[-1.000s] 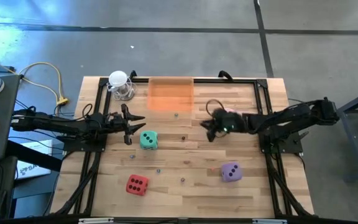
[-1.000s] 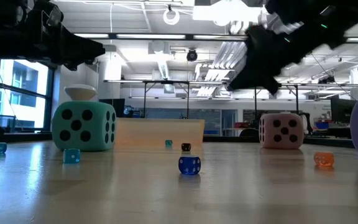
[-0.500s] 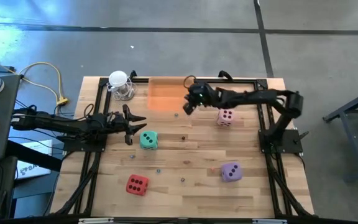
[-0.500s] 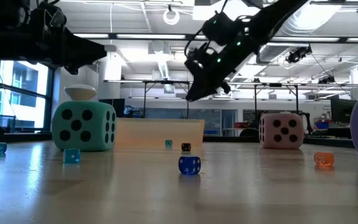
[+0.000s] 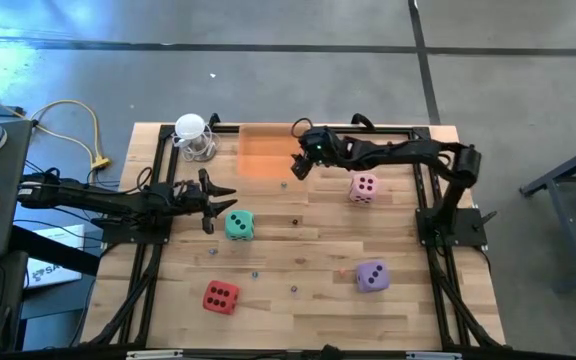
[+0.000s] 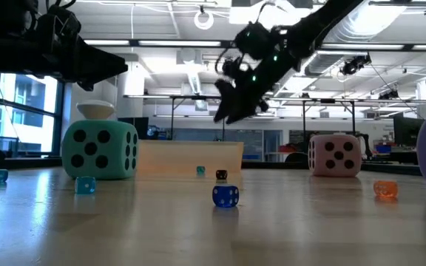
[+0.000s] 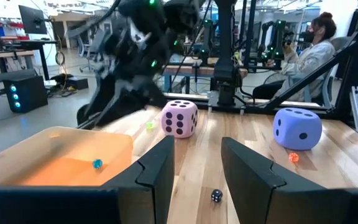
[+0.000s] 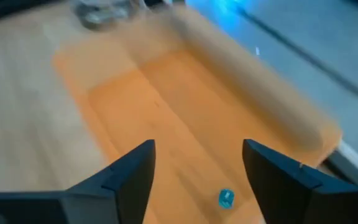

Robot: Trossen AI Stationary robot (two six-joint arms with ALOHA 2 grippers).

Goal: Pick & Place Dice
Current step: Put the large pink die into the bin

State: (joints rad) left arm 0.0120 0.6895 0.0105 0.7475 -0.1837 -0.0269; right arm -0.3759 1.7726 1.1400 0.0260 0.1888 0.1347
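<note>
My right gripper (image 5: 296,166) hangs open over the right end of the orange tray (image 5: 268,150), holding nothing; in its wrist view a small blue die (image 8: 226,198) lies on the tray floor below its fingers. My left gripper (image 5: 209,204) waits open and empty, just left of the teal die (image 5: 238,224). The pink die (image 5: 364,187) rests on the table right of the tray. Nearer the front edge, the purple die (image 5: 371,276) sits at the right and the red die (image 5: 220,296) at the left.
A clear object with a white top (image 5: 192,137) stands left of the tray. Small dice lie scattered on the wood, such as a blue one (image 6: 225,196) and an orange one (image 6: 384,189). A black frame (image 5: 423,190) borders the table. A person (image 7: 303,53) sits beyond it.
My right gripper has left the spot beside the pink die and swung toward the far edge and left, ending over the orange tray. The pink die stays where it was on the table.
</note>
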